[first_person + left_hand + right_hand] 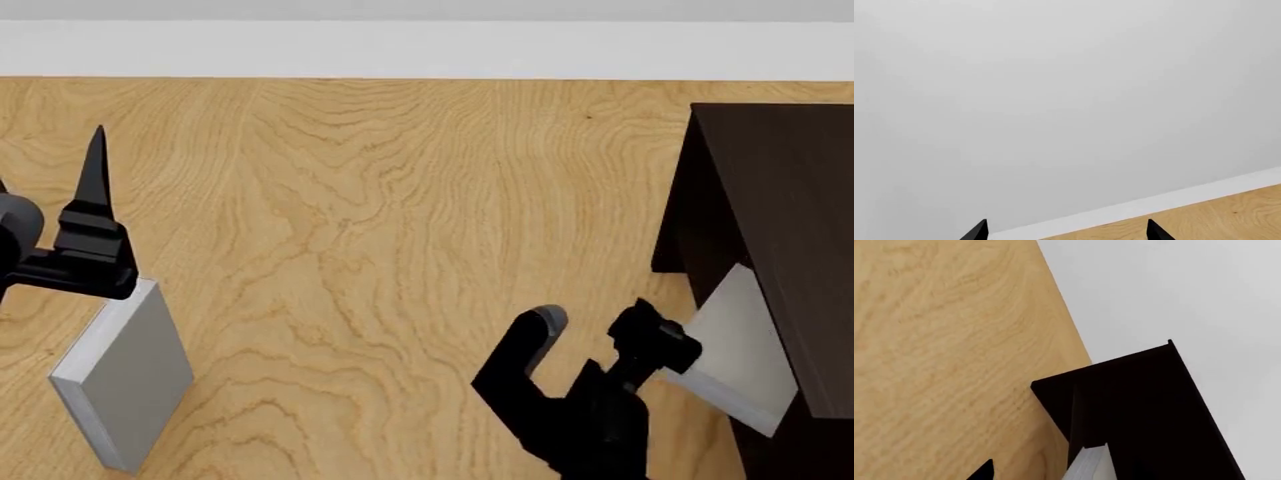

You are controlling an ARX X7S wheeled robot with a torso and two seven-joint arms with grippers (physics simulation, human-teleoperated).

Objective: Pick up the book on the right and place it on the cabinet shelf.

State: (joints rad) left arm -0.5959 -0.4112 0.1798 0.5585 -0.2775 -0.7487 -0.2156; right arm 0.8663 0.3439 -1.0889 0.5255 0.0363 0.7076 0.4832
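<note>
Head view shows the right gripper (661, 345) open beside the book (731, 345), its fingers apart, at the cabinet (781, 200) that stands at the right edge of the wooden floor (374, 200). That pale book lies to the right of the gripper, in the cabinet's open side, tilted, with its far part already under the dark top panel. The right arm is plainly the one at work. The left gripper (94, 200) is well apart, at the left edge of the floor, just above a grey book (127, 385) lying there. Its fingers are spread in the left wrist view, with only wall and floor between them.

Right wrist view shows a corner of the pale book against the cabinet's dark opening, but the cabinet shelf itself is too dark to make out, so I cannot tell whether the book rests on it. Nothing else is visible inside the cabinet. Judging by this, the book has already been released in the cabinet.
</note>
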